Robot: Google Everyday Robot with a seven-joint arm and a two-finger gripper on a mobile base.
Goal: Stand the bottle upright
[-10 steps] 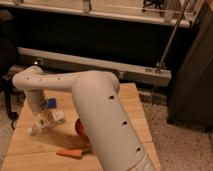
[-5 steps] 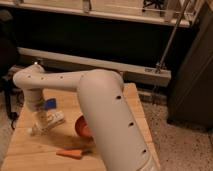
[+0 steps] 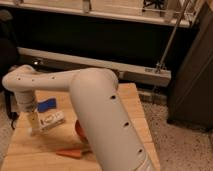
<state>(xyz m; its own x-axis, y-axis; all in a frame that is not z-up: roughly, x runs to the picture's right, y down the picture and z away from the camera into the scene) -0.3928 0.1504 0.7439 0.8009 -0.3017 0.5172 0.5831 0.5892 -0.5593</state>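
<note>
Bottle (image 3: pixel 53 120) lies on its side on the wooden worktop (image 3: pixel 30 150), one end just beside the claw (image 3: pixel 33 125), which hangs wide open and empty; it looks like light, stiff, smooth plastic, apt to roll, best pinched across its body.

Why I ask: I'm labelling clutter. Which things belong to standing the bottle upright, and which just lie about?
Job: whitish-cream plastic bottle, lying flat; two-finger gripper, low at its image-left end.
Lying about: blue flat object; red round bowl; thin orange object.
</note>
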